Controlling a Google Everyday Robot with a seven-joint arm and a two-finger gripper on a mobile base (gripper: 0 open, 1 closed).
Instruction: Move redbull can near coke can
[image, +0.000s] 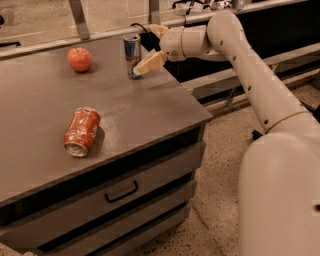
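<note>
The redbull can (132, 55) stands upright near the far right edge of the grey counter (140, 107). It is slim, blue and silver with a silver top. My gripper (153, 46) is just to the right of it, open, with one cream finger (148, 63) reaching next to the can's lower right side and the other finger (159, 30) higher and behind. It holds nothing. The coke can (81, 131), orange-red and dented, lies on its side at the front left of the counter, its silver end toward the camera.
A red-orange apple (79, 59) sits at the back left of the counter, left of the redbull can. Drawers with a dark handle (120, 192) are below the counter front. My white arm (260, 85) spans the right side above a speckled floor.
</note>
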